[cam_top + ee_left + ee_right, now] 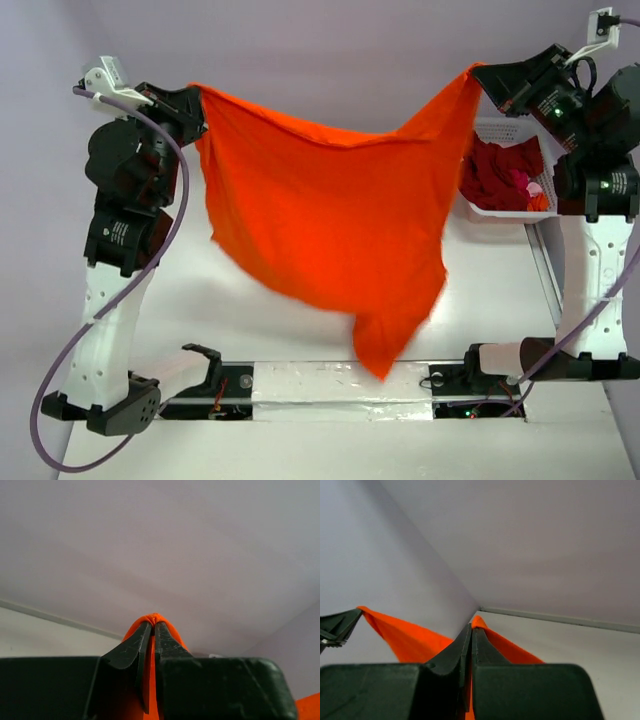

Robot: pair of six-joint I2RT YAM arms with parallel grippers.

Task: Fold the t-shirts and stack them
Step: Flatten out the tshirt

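Shirt held aloft between two arms. At the left, the left gripper [197, 100] is raised high above the table [230, 300], and its jaws are pressed together on one upper corner of the orange t-shirt [330, 220]. In the left wrist view a small fold of the cloth is seen pinched at the very tips of the black fingers [127, 652], with more of it caught in the narrow slit between them; nothing else is touched.

From that corner the top edge of the shirt is slung across the middle of the scene in a shallow sag, and the body of the garment is hung below it as a broad, creased sheet. Its lowest part is drawn into a narrow tail shown over the near edge of the table, above a strip of silver tape [330, 385]; whether the tail is touching the surface cannot be told.

At the right, the other upper corner is gripped by the right gripper [478, 72], held at much the same height and likewise closed to a sliver, with orange cloth squeezed between its fingertips in the right wrist view. The stretched top edge and the tip of the left gripper are also caught at the left edge of that view.

Behind and below the right gripper, a white basket [497, 130] is set at the table's far right side. A dark red t-shirt [495, 170] is heaped inside it, with a pink t-shirt [522, 183] showing against it.
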